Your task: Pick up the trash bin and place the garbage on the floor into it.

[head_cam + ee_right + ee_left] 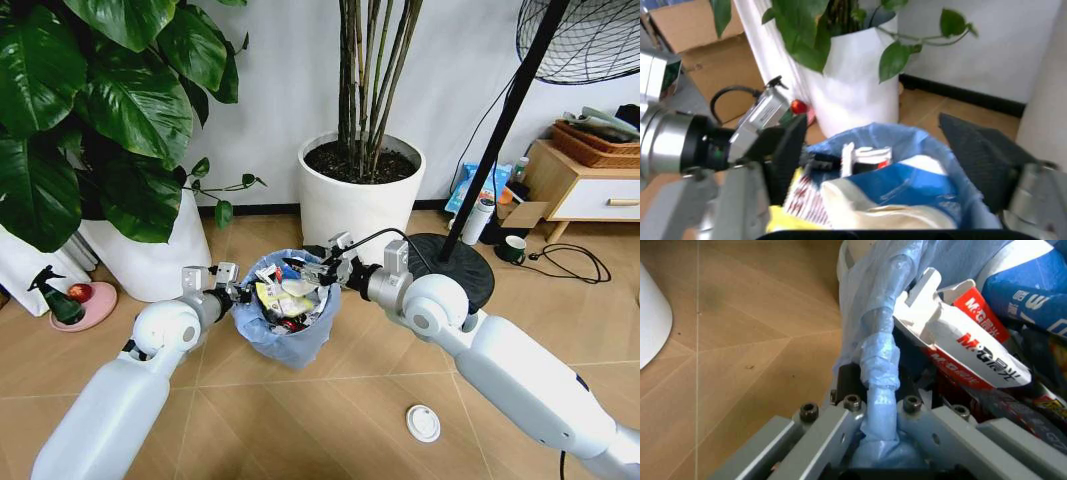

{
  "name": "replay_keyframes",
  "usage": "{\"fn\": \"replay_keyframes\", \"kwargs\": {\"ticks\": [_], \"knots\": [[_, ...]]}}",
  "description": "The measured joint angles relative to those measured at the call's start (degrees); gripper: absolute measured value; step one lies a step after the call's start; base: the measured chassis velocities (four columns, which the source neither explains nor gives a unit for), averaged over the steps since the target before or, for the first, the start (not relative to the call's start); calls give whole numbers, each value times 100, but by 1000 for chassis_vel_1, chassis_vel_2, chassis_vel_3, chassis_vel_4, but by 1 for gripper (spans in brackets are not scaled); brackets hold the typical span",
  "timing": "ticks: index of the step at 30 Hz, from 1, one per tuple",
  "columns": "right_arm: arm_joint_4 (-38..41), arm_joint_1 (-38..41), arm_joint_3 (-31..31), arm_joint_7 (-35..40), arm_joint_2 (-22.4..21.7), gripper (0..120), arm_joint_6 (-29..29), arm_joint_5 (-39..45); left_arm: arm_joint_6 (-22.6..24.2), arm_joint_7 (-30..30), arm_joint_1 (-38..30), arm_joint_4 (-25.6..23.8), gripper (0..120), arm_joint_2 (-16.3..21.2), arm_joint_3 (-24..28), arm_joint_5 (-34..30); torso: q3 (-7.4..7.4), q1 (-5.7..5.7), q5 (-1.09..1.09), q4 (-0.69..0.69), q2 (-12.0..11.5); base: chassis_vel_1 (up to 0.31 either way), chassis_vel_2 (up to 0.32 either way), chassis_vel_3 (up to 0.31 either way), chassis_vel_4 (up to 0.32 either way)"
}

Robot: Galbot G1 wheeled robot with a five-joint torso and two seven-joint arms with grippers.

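The trash bin [290, 345], lined with a pale blue bag, stands between my two arms and holds several pieces of garbage [285, 298]. My left gripper [236, 291] is shut on its rim. The left wrist view shows that gripper [879, 400] pinching the blue bag [873, 315] next to a red-white packet [973, 345]. My right gripper [318, 270] hovers open over the bin mouth. In the right wrist view its fingers [790, 150] stand wide apart above the bin [873, 134], holding nothing. One white round lid [423, 423] lies on the floor [330, 420] near my right forearm.
Two big white plant pots [360, 195] [150, 262] stand behind the bin. A fan stand's black base [455, 268] is to the right, with a mug [515, 248], a cable and a wooden cabinet [590, 190] beyond. A spray bottle on a pink dish [85, 305] sits far left.
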Motion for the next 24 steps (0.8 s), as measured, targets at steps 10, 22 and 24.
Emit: {"fn": "replay_keyframes", "kwargs": {"ticks": [10, 22, 24], "knots": [[753, -1048, 1145, 291, -483, 100, 13, -23, 0, 10, 189, -30, 0, -17, -220, 44, 0, -1, 2, -1, 1, 0, 0, 0, 0], [710, -3797, 3039, 155, -679, 100, 439, -1097, 0, 33, 314, -133, 0, -47, -320, 89, -1, -1, 2, -2, 1, 0, 0, 0, 0], [602, -4472, 3539, 2, -579, 100, 595, -1339, 0, 34, 322, -135, 0, -44, -320, 89, -1, -1, 1, -3, 1, 0, 0, 0, 0]]}}
